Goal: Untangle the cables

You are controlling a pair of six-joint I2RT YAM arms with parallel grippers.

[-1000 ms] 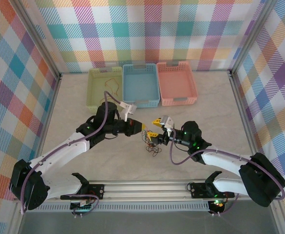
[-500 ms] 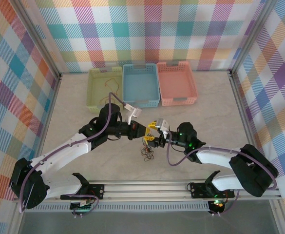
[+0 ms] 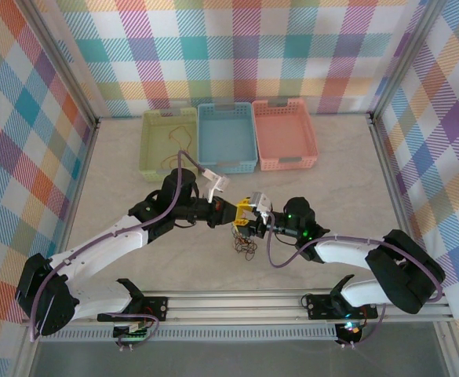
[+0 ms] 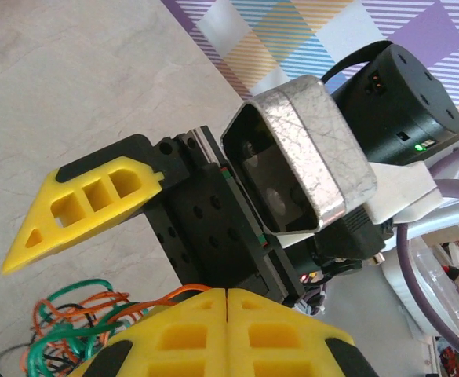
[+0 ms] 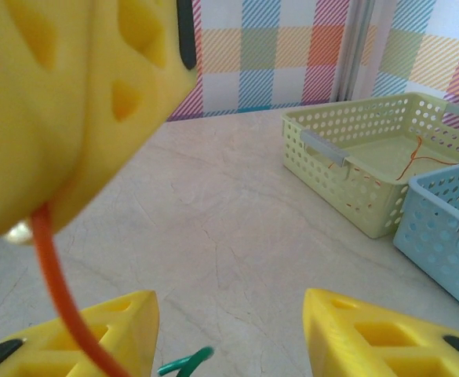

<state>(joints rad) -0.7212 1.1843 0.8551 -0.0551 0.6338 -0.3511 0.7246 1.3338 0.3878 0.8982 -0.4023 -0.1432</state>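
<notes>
The cables (image 3: 245, 246) hang as a small tangle of orange, green and black wire over the table, just below both grippers. My left gripper (image 3: 232, 213) is shut on an orange cable (image 4: 147, 300) that runs from its closed yellow fingertips (image 4: 205, 314) down to the tangle (image 4: 60, 318). Facing it tip to tip, my right gripper (image 3: 245, 219) stands open. In the right wrist view its fingers (image 5: 96, 330) are wide apart over bare table, the orange cable (image 5: 56, 290) hangs past the left one, and a green cable end (image 5: 186, 363) lies between them.
Three baskets line the back of the table: green (image 3: 148, 145), blue (image 3: 226, 107) and pink (image 3: 284, 104). The green basket (image 5: 347, 169) holds a thin orange wire (image 5: 413, 157). Checkered walls close in the left, right and back sides.
The two grippers have closed in on each other, the left moving right and the right moving left. The tangle has shifted slightly towards the near edge.
</notes>
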